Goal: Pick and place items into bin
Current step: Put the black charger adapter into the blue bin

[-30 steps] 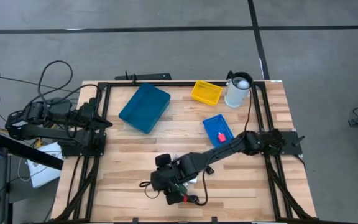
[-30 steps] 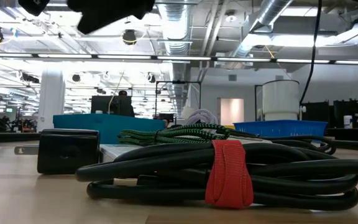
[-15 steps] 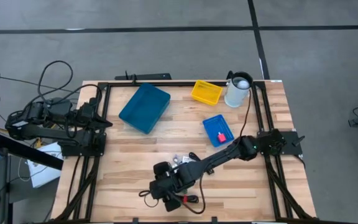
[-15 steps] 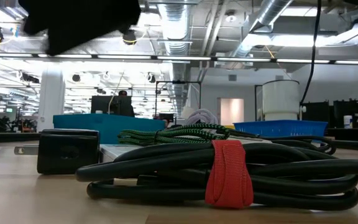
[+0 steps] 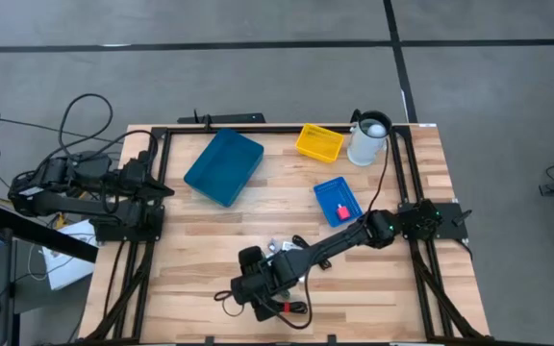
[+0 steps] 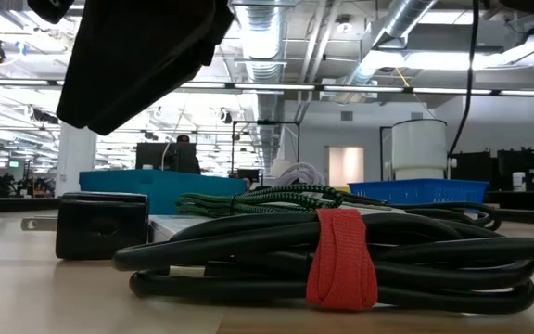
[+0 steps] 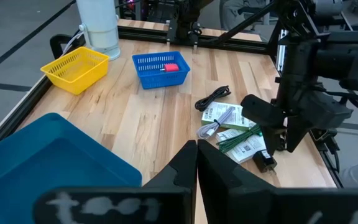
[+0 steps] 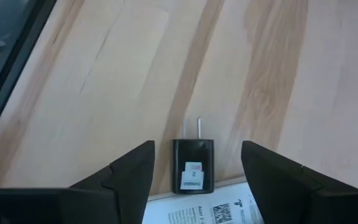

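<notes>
The items lie in a heap near the table's near edge: a coiled black cord bound by a red strap [image 6: 341, 260], a green strip [image 7: 241, 138], white printed cards [image 7: 227, 118] and a black plug adapter [image 8: 193, 165]. A second black cord [image 7: 213, 99] lies beside the cards. A red-pink piece [image 7: 169, 67] sits in the small blue basket [image 5: 338, 200]. My right gripper [image 8: 196, 149] hangs open above the adapter [image 6: 100, 224], pointing down, one finger on either side of it and clear of it. My left gripper [image 7: 196, 163] waits shut at the table's left edge.
A large blue bin [image 5: 224, 165] stands at the far left of the table. At the far right are a yellow basket [image 5: 319, 142] and a white cylinder [image 5: 368, 139]. Black frame rails run along the table's left and right sides. Bare wood lies left of the heap.
My right gripper has moved a little toward the table's near-left and come down over the black plug adapter, staying open. The items have kept still.
</notes>
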You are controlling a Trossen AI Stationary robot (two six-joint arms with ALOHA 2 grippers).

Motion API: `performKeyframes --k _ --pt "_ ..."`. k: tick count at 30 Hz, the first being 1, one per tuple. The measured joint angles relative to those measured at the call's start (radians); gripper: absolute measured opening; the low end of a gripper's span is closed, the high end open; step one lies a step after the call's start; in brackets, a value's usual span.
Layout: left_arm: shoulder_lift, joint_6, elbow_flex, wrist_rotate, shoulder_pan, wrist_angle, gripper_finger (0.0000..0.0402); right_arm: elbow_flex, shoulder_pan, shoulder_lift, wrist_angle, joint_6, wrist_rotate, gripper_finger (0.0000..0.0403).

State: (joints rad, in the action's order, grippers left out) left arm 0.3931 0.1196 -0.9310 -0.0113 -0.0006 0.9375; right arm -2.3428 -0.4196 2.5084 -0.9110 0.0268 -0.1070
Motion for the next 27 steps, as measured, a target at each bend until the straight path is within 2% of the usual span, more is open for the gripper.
performKeyframes --k 27 --pt "0.0 0.0 0.0 0.0 0.0 0.0 0.0 0.013 0.023 0.001 -0.001 -0.005 0.004 0.0237"
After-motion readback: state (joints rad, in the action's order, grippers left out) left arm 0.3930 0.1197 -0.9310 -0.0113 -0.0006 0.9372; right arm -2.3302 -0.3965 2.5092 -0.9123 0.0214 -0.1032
